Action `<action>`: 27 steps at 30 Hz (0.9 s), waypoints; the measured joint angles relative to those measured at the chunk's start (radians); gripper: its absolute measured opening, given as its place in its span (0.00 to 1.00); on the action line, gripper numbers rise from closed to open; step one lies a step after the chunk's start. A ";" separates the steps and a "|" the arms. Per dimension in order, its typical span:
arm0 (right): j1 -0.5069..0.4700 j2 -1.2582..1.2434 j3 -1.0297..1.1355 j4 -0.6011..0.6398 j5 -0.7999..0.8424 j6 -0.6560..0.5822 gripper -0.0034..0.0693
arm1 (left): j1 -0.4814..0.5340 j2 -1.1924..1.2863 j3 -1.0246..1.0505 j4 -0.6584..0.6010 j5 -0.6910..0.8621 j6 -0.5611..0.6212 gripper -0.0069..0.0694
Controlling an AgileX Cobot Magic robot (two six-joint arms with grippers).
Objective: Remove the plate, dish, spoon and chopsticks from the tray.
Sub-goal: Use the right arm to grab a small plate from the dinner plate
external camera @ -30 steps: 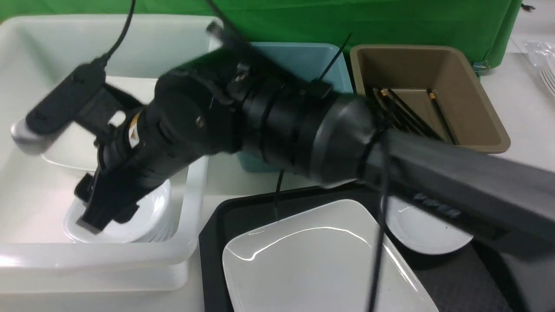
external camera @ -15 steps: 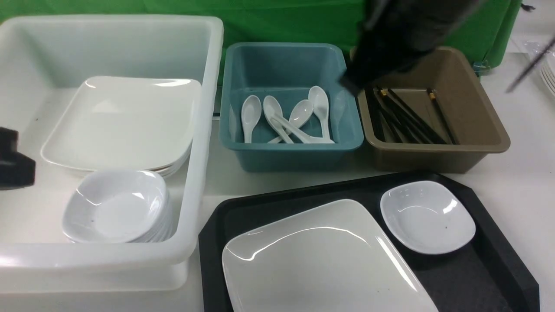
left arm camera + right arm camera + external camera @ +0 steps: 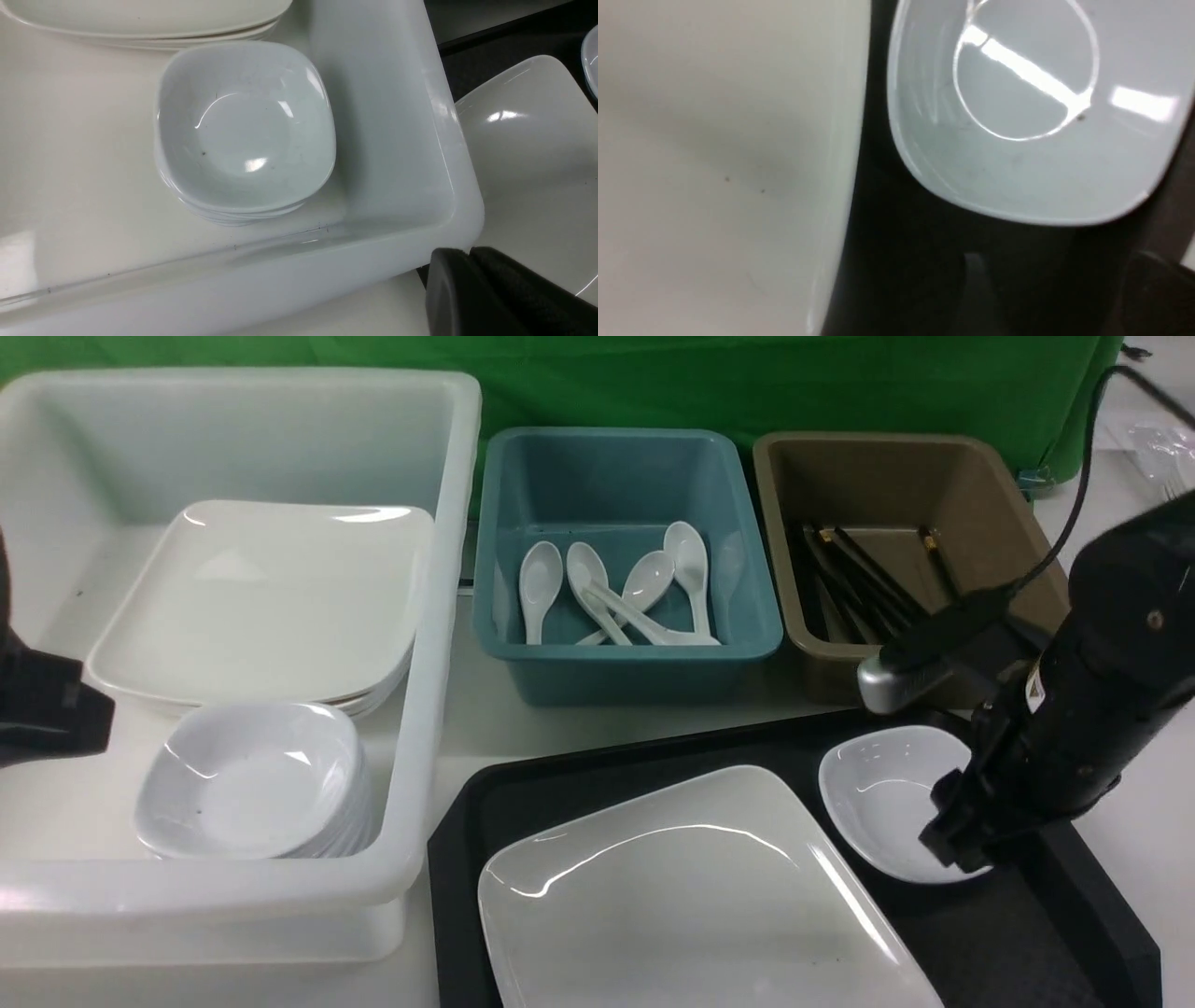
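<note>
The large white plate (image 3: 691, 896) lies on the black tray (image 3: 1036, 943), with the small white dish (image 3: 882, 793) beside it at the tray's far right. My right gripper (image 3: 952, 840) hangs low over the dish's near right rim. In the right wrist view its dark fingers (image 3: 973, 280) stand apart, open, with the dish (image 3: 1017, 116) just beyond them and nothing held. My left gripper (image 3: 469, 254) is shut and empty near the white bin's corner. White spoons (image 3: 644, 588) lie in the teal bin. Black chopsticks (image 3: 859, 583) lie in the brown bin.
A big white bin (image 3: 439, 616) on the left holds stacked plates (image 3: 261, 597) and stacked small dishes (image 3: 252, 779). The teal bin (image 3: 495, 569) and the brown bin (image 3: 1055, 607) stand behind the tray. A green cloth hangs at the back.
The right arm left the white bin on the left, swung across to the right, and came down over the dish on the tray. The left gripper moved a little sideways.
</note>
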 joint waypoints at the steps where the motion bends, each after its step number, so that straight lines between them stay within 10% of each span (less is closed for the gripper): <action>1: 0.000 0.012 0.019 0.000 -0.033 -0.012 0.72 | 0.000 0.000 0.000 0.000 -0.001 0.000 0.10; 21: 0.028 0.166 0.034 -0.004 -0.187 -0.018 0.73 | 0.000 0.000 0.000 -0.001 -0.003 -0.008 0.10; 27: 0.029 0.196 0.034 -0.016 -0.225 -0.022 0.50 | 0.000 0.000 0.000 -0.001 -0.003 -0.008 0.10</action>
